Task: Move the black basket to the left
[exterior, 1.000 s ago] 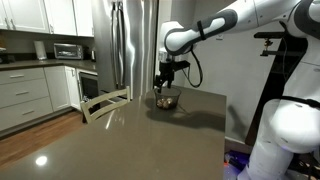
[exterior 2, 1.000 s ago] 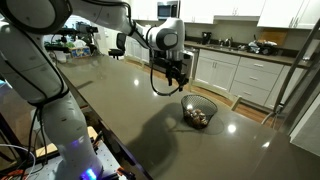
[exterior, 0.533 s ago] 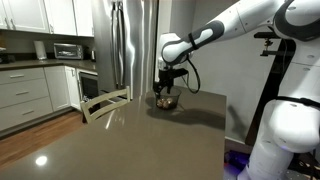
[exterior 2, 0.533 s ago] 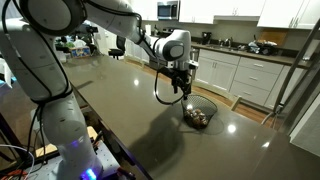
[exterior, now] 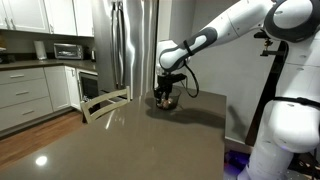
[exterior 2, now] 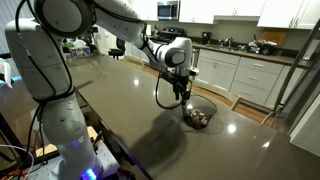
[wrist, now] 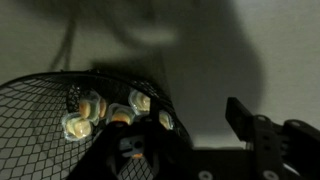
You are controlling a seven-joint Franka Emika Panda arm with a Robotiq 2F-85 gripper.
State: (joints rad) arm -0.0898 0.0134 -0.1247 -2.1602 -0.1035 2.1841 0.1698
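The claw (exterior 2: 182, 95) hovers right over the black basket (exterior 2: 201, 113) rim, jaws look spread, nothing gripped yet. Basket's basically straight below.

gripper (exterior: 163, 91) just above black basket (exterior: 167, 102)

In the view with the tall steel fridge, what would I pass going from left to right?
Paper towel roll → toaster oven → steel refrigerator → black basket → robot's white body.
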